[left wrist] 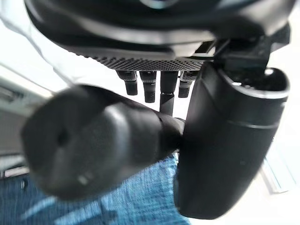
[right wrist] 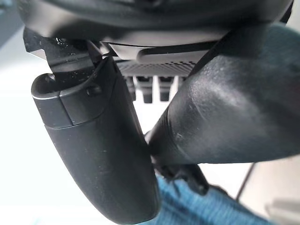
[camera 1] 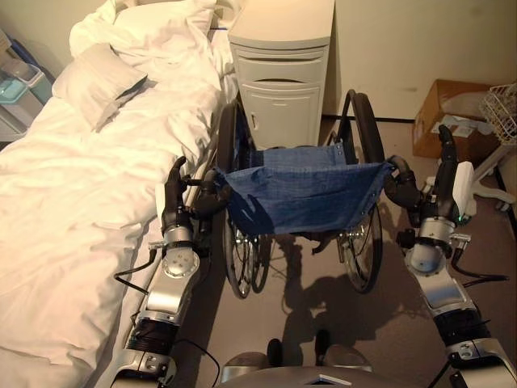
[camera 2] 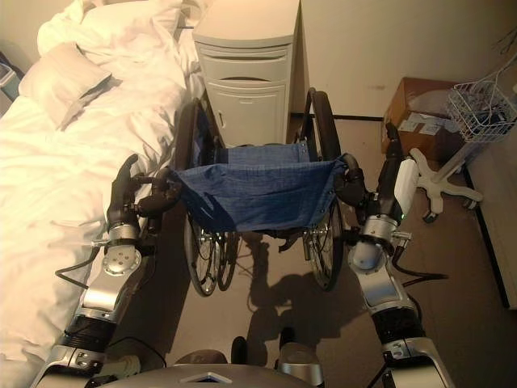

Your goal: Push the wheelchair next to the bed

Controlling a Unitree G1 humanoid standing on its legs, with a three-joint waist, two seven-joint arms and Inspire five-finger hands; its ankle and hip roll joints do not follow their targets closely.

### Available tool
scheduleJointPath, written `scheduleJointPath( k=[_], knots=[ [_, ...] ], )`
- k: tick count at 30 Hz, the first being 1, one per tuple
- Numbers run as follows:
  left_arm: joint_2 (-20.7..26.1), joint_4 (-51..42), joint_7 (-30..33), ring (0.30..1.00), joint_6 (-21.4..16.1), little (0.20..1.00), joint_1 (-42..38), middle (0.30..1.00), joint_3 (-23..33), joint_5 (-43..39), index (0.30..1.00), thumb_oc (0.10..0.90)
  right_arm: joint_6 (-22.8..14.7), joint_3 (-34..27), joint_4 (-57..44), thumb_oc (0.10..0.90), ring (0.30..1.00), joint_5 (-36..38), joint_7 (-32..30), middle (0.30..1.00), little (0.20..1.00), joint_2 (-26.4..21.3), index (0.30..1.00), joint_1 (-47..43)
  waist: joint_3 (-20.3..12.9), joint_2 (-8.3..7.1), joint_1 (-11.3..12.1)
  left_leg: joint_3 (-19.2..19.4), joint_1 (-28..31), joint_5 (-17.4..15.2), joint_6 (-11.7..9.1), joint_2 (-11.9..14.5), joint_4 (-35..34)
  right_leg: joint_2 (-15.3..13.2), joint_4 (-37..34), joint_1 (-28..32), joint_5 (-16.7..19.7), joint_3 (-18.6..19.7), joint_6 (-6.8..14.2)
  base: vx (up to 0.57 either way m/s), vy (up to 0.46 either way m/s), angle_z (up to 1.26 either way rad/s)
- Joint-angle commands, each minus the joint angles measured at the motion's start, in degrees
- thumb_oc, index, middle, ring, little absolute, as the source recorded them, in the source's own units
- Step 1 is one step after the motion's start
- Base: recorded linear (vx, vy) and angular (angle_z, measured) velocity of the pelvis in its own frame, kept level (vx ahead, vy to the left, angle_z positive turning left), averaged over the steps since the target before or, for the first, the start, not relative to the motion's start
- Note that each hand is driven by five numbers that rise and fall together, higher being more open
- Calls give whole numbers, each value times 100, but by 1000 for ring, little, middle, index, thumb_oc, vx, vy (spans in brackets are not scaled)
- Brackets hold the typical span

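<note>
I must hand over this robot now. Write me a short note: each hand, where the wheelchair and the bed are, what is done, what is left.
Left hand: open at the left push handle.
Right hand: open at the right push handle.
Wheelchair: directly ahead, its left wheel close beside the bed, its front near the white cabinet.
Done: both hands at the handles, chair alongside the bed.
Left: judge whether it is close enough, then take the hands away.

Things hard to see by the wheelchair (camera 1: 299, 194)

Its front was hidden under the blue seat cloth (camera 1: 300, 196). The bed (camera 1: 73, 226) beside it ran off the edge. The left push handle (left wrist: 93, 145) looked blurry.
</note>
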Motion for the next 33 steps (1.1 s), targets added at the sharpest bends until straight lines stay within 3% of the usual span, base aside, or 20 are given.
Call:
scheduleJointPath(
  k=[1,7,12,17,21,28,33],
  knots=[
    [855,17,-336,900,-693,900,-225,900,912,-214,900,800,-55,-246,33,800,900,359,544,900,900,-170,900,-372,-472,-319,244,318,-135,-663,-102,-269,462,-108,506,76,-520,193,198,0,0,0],
    [1100,-64,-1126,900,-513,900,-185,900,871,12,900,800,135,-286,-5,800,900,392,967,900,900,-350,900,-410,-475,-314,271,362,-129,-659,-96,-258,474,-121,505,95,-519,158,206,0,0,0],
    [1455,-95,-1419,900,-591,900,-329,900,906,-95,900,800,245,-279,76,800,900,555,1246,900,900,-527,900,-578,-488,-315,294,377,-119,-653,-86,-262,451,-123,476,118,-516,146,208,0,0,0],
    [1448,-497,-2016,900,-754,900,-347,900,1006,-1078,900,800,297,-332,75,800,900,492,1328,900,900,-577,900,-577,-496,-301,315,376,-96,-635,-77,-252,403,-131,463,130,-516,140,213,0,0,0],
    [1363,-676,-2148,900,-905,900,-402,900,1073,-1654,900,800,294,-338,110,800,900,441,1351,900,900,-567,900,-615,-498,-296,330,381,-78,-631,-73,-248,386,-141,462,143,-517,130,216,0,0,0],
    [1084,-855,-1831,900,-1492,900,-413,900,1290,-2653,900,800,286,-314,183,800,900,474,1344,900,900,-524,900,-707,-508,-290,361,374,-62,-626,-78,-249,366,-167,457,165,-531,105,212,0,0,0],
    [750,-954,-1853,900,-1643,900,-347,900,1406,-3532,900,800,286,-339,207,800,900,483,1308,900,900,-505,900,-733,-503,-305,376,348,-43,-624,-82,-252,353,-174,459,186,-542,89,199,0,0,0]
  ],
)
